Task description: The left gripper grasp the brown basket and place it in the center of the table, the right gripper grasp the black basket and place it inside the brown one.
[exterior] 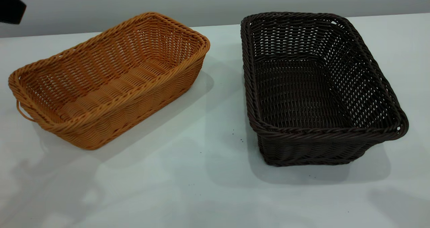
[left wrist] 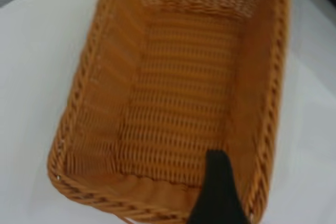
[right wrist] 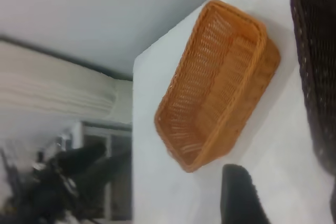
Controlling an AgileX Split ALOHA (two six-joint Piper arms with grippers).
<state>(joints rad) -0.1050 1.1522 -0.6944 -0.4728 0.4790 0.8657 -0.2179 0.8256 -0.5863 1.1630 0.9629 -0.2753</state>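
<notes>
The left gripper (left wrist: 218,192) hovers above the brown basket (exterior: 107,80), holding nothing, its jaws open, while beyond it the black basket (exterior: 315,87) rests on the surface (exterior: 201,187).

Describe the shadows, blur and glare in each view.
Exterior view: sharp; the brown basket and the black basket each cast soft shadows on the table, with no harsh glare. Left wrist view: soft and blurred, one dark finger out of focus. Right wrist view: blurred, the background hazy.
</notes>
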